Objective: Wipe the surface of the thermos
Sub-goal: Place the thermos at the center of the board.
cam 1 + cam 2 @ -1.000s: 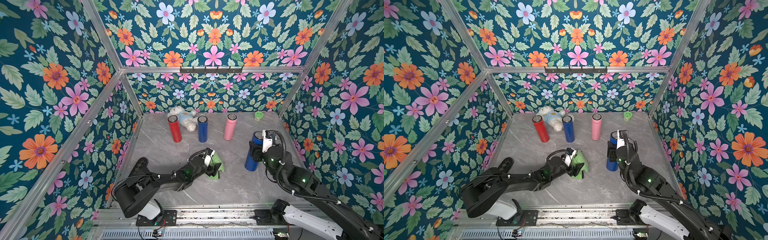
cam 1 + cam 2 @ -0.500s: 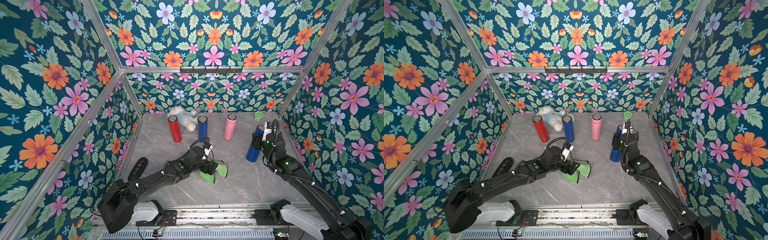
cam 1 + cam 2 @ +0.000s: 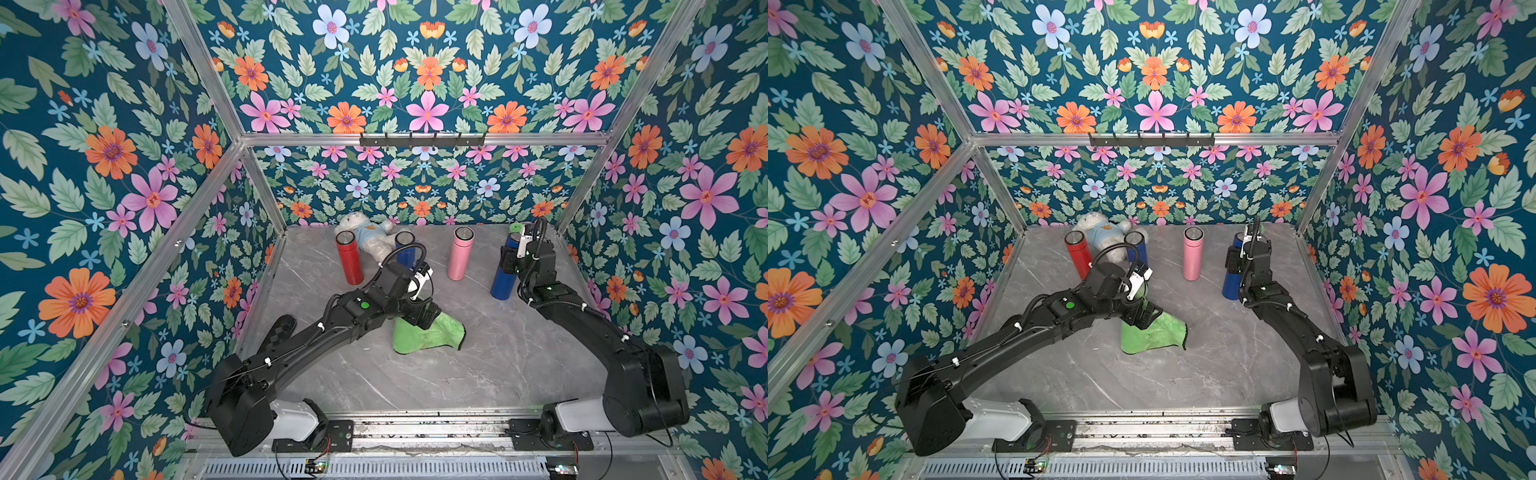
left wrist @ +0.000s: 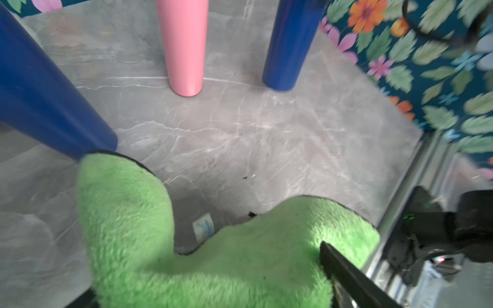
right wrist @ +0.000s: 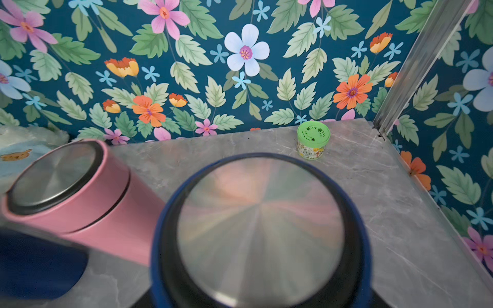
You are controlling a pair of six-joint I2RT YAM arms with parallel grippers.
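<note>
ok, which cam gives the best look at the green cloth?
Left wrist: the green cloth fills the foreground, with pile and edge trim clear, though it's cropped. Both top views show it small above the table, partly hidden by the left tool. Right wrist doesn't show it.

Both top views are bright and evenly lit, crisp all over, with only soft, faint shadows on the table [image 3: 478, 374]. The left wrist view smears toward its edges, and the green cloth [image 4: 213, 266] is fuzzy up close. In the right wrist view the blue thermos [image 5: 260, 229] lid is out of focus — streaked with reflections — while the wall [image 5: 240, 80] behind is sharp.
</note>
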